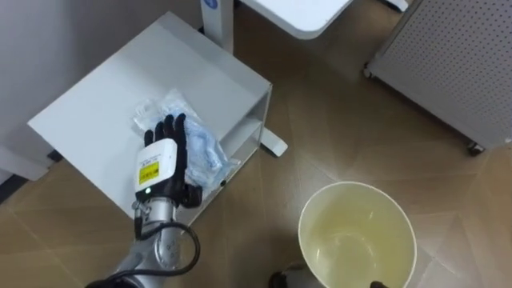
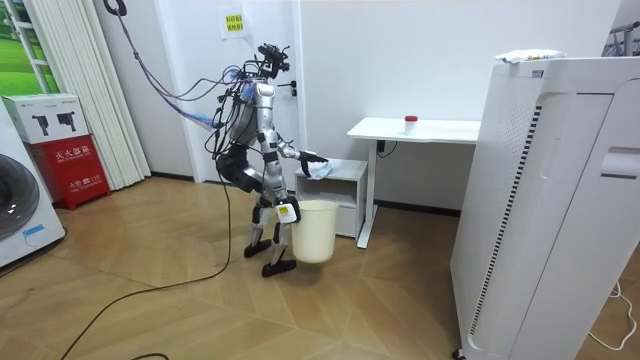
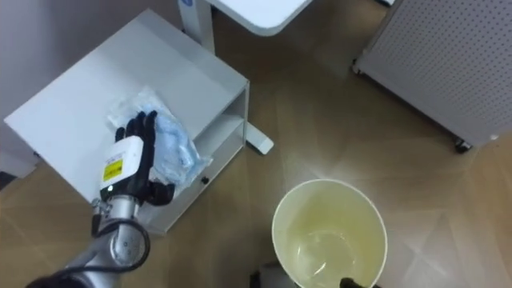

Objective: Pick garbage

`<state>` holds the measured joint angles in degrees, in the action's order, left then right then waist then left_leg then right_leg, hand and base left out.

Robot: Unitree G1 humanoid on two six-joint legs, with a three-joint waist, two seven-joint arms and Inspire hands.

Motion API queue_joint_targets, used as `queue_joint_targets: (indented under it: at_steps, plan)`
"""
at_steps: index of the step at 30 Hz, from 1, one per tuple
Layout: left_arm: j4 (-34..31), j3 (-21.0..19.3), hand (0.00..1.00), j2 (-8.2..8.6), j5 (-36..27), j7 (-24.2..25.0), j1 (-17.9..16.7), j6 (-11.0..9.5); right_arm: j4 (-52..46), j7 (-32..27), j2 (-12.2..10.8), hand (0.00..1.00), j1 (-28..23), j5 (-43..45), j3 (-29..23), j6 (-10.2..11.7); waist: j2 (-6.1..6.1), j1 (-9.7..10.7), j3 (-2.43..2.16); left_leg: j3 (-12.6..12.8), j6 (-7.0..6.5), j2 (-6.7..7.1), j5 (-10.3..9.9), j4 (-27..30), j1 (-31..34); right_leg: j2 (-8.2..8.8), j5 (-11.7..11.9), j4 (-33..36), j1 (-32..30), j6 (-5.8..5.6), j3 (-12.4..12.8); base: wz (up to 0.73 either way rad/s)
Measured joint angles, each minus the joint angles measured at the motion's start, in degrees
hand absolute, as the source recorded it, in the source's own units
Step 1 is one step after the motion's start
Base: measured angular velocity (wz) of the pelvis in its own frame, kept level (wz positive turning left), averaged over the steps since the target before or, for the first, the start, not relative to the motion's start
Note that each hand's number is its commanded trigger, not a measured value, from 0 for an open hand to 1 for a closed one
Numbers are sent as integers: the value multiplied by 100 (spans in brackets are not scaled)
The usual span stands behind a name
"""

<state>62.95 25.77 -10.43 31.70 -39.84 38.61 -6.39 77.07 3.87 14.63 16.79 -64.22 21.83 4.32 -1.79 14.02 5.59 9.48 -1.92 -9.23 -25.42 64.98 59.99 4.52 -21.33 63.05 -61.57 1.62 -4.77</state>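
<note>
A crumpled clear-and-blue plastic bag (image 1: 204,148) lies on top of a low white cabinet (image 1: 96,96), near its front edge. My left hand (image 1: 160,164), black with a white and yellow back plate, rests on the bag with its fingers spread and nearly straight, the thumb at the cabinet's edge. My right hand holds a cream round bin (image 1: 308,216) by its rim, just above the wooden floor to the right of the cabinet, with nothing visible inside. In the room view I stand bent slightly toward the cabinet, and my right hand (image 2: 288,211) hangs low at the bin's rim (image 2: 316,205).
A white desk (image 2: 420,130) stands over the cabinet's far side, its leg (image 1: 272,144) on the floor beside it. A white perforated panel on wheels (image 1: 456,56) is at the right. A large white appliance (image 2: 550,200) stands at the room view's right.
</note>
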Motion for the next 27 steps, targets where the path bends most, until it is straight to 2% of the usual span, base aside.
queue_joint_targets:
  at_steps: [6, 7, 9, 14, 19, 25, 27]
  plan:
    - [55, 276, 0, 7, 198, 61, 136, 31, 197, 7, 7, 100, 0, -3, 0, -16, -2, 39, -1, -33, 16, -8, -8, 94, 88, -39, -12, 97, -85, 19, 11, 0]
    - [78, 309, 14, 6, 285, 97, 139, 77, 198, 13, 13, 100, 1, -3, 1, -17, -2, 54, -1, -33, 19, -15, -7, 106, 117, -54, -11, 108, -117, 19, 22, 0]
    - [115, 370, 100, 4, 410, 203, 146, 143, 204, 45, 15, 100, 0, -6, 8, -33, -1, 116, -1, -33, 28, -15, -12, 160, 203, -56, -15, 178, -218, 25, 38, 0]
    - [119, 377, 100, 11, 614, 219, 193, 184, 336, 136, 17, 100, -10, -81, 153, -71, 0, 157, 0, -35, 35, -9, -15, 204, 341, -66, -18, 240, -376, 40, 65, -2]
    - [233, 376, 100, -145, 667, 85, 494, 201, 332, 129, 66, 100, -47, -73, 193, -175, 2, 165, -1, -33, 55, -28, -27, 232, 284, -90, -28, 268, -333, 52, 79, -3]
    - [604, 368, 100, -135, 667, 99, 514, 231, 317, 123, 81, 100, -76, -42, 208, -248, 29, 198, -3, -26, 105, -29, -65, 208, 89, -146, -28, 252, -201, 52, 148, -7]
    - [756, 370, 100, -134, 668, 278, 486, 239, 318, 123, 58, 100, -77, -45, 210, -255, 39, 259, -1, -19, 113, -33, -67, 184, 22, -148, -27, 233, -146, 58, 151, 0]
